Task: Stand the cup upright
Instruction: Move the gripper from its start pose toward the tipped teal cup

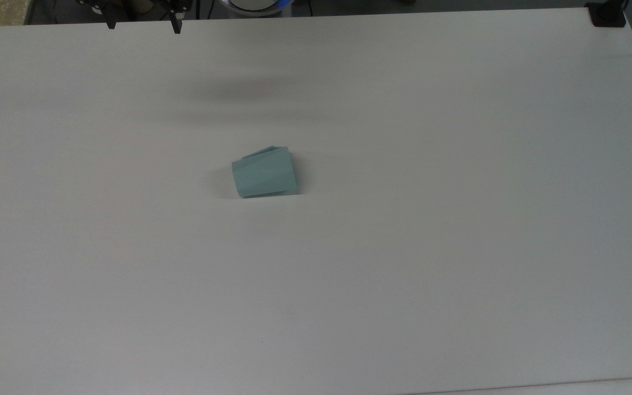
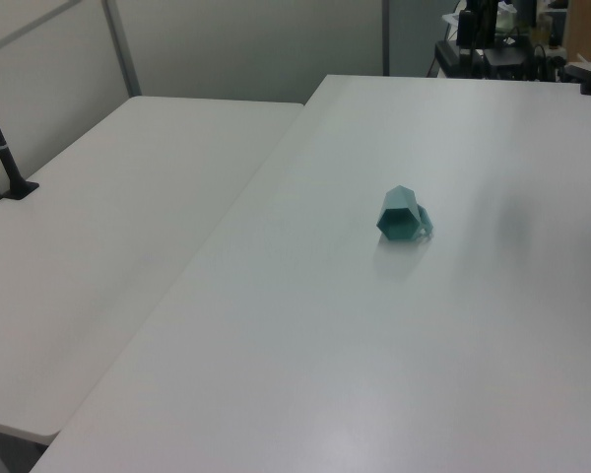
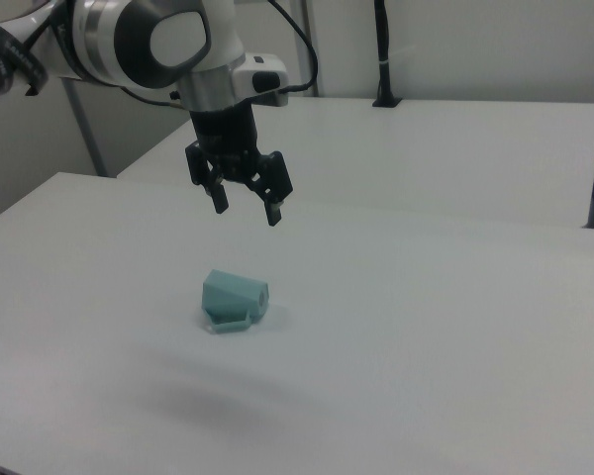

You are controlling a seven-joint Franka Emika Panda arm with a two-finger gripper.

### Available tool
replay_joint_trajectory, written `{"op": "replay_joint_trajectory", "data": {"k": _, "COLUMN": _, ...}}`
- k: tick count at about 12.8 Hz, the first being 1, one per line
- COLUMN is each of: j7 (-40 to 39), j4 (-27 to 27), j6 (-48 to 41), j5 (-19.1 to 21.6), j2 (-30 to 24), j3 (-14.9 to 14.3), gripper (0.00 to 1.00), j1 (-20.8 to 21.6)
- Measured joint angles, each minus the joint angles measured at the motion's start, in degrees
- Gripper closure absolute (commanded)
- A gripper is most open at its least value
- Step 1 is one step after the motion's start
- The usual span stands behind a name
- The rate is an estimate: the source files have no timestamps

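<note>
The pale teal faceted cup (image 1: 265,174) lies on its side near the middle of the white table (image 1: 458,247). In the top view its wider end points right and its narrower base points left. The left view shows its hexagonal end facing the camera (image 2: 404,215). In the right view the cup (image 3: 233,299) rests below my gripper (image 3: 246,213), which hangs well above the table, open and holding nothing. In the top view, the gripper (image 1: 143,27) is at the far edge, with its fingertips (image 1: 176,28) set wide apart.
A second white table (image 2: 108,217) adjoins on the left view's left, with a black post (image 2: 5,148) clamped to it. A black mount (image 1: 604,13) sits at the table's corner on the top view's right. A black pole (image 3: 381,59) rises behind in the right view.
</note>
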Motion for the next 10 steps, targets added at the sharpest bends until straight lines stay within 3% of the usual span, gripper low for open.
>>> {"op": "replay_joint_trajectory", "data": {"k": 3, "j7": 0.52, "j4": -0.01, "j6": 0.00, "j5": 0.00, "j2": 0.03, "j3": 0.49, "gripper": 0.00, "j1": 0.11}}
{"op": "replay_joint_trajectory", "data": {"k": 5, "j7": 3.20, "j4": 0.03, "j6": 0.03, "j5": -1.20, "j2": 0.21, "j3": 2.52, "gripper": 0.00, "j1": 0.81}}
{"op": "replay_joint_trajectory", "data": {"k": 7, "j7": 7.51, "j4": 0.76, "j6": 0.04, "j5": -5.82, "j2": 0.89, "j3": 3.71, "gripper": 0.00, "j1": 4.05}}
{"op": "replay_joint_trajectory", "data": {"k": 10, "j7": 18.79, "j4": 4.60, "j6": 0.06, "j5": -13.52, "j2": 5.67, "j3": 4.18, "gripper": 0.00, "j1": 12.93}}
